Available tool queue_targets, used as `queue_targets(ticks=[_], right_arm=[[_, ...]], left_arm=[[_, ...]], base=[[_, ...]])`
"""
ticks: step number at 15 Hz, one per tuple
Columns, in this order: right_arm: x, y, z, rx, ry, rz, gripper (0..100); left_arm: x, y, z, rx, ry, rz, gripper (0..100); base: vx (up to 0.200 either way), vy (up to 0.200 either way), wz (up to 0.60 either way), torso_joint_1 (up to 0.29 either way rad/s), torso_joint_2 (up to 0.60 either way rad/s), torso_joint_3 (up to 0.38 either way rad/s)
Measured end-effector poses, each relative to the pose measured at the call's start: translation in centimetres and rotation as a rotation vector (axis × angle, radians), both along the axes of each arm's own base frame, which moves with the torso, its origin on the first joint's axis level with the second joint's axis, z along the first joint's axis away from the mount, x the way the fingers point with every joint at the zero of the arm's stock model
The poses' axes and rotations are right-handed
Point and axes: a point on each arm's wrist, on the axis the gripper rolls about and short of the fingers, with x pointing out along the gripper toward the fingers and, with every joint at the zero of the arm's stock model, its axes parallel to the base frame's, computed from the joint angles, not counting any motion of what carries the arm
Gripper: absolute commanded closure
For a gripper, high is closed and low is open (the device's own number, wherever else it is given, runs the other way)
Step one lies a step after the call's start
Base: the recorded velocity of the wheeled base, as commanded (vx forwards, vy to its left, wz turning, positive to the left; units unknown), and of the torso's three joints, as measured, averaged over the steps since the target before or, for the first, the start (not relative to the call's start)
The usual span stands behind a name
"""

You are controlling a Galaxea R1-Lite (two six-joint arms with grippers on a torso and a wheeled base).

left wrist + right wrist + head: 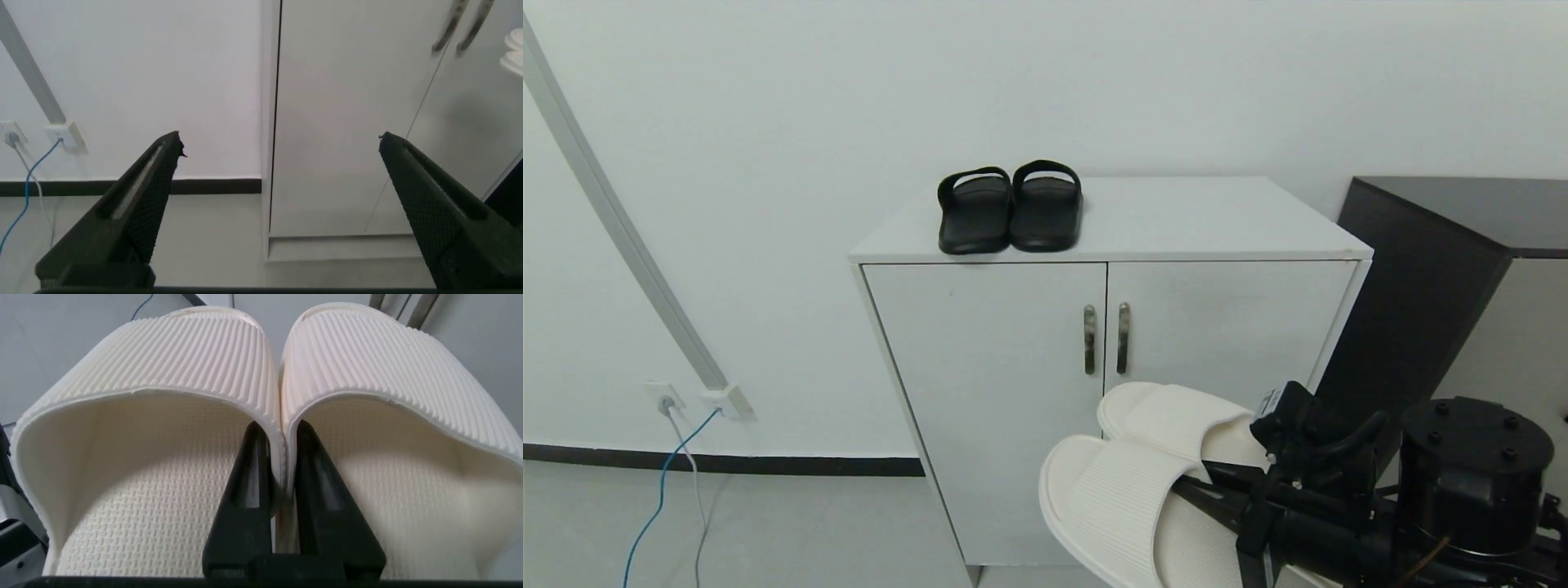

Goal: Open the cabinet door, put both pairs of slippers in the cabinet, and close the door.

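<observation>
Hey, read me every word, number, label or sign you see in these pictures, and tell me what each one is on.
White sticker behind the right tool: too small to read.
Cabinet, black slippers, cream slippers, wall sockets: no print seen.

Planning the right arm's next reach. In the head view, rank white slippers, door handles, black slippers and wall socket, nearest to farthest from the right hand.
1. White slippers, held by the right hand itself.
2. Door handles, just above, mid cabinet front.
3. Black slippers, on the cabinet top, left part.
4. Wall socket, far left, low on the wall.
</observation>
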Motion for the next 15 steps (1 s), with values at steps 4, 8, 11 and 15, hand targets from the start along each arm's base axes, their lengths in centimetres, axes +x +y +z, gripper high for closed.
queue_targets(ticks=[4, 8, 11, 15], right_arm=[[-0.09, -0.06, -0.19, -0.015, -0.006, 0.006, 100], [-0.11, -0.08, -0.27, -0.018, -0.003, 0.008, 100], [-0.35, -0.1, -0.52, -0.027, 0.006, 0.016, 100], [-0.51, 0.02, -0.75, -0.032, 0.011, 0.024, 100]], left_arm=[[0.0, 0.0, 0.0, 0.001, 0.0, 0.0, 0], [0.0, 0.0, -0.01, 0.001, 0.001, -0.001, 0], [0.0, -0.01, 0.0, 0.009, 0.002, -0.002, 0], [0.1, -0.03, 0.19, 0.017, 0.012, -0.027, 0]], base=[[0.0, 0.0, 0.0, -0.133, 0.47, 0.345], [0.0, 0.0, 0.0, -0.072, 0.45, 0.365], [0.0, 0.0, 0.0, -0.023, 0.41, 0.374], [0.0, 0.0, 0.0, 0.002, 0.02, 0.012]])
